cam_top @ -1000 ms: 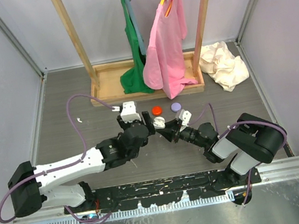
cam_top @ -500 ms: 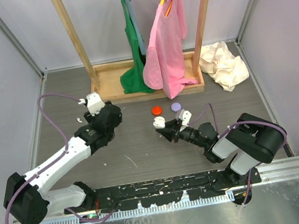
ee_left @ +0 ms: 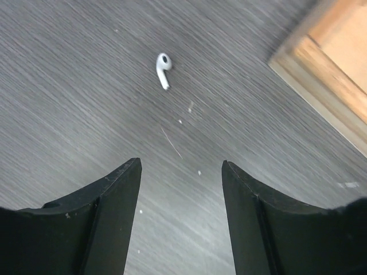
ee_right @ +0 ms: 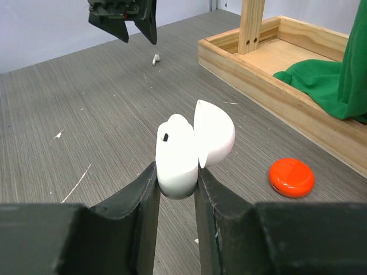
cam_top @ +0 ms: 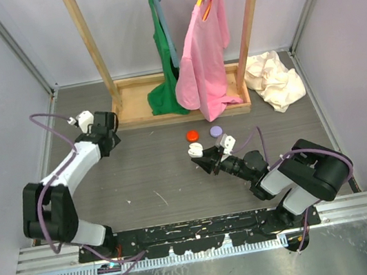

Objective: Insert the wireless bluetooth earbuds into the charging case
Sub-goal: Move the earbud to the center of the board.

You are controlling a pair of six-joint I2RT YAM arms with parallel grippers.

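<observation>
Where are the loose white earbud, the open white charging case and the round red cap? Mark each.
loose white earbud (ee_left: 163,76): left wrist view, its stem.
open white charging case (ee_right: 176,161): right wrist view, its body.
round red cap (ee_right: 292,177): right wrist view, its top.

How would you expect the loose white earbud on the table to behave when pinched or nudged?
The earbud looks tiny and hard, so probably stiff and very light. Its glossy rounded head may slip from a pinch. Lying flat on its stem, it would likely skid or spin, not roll.
</observation>
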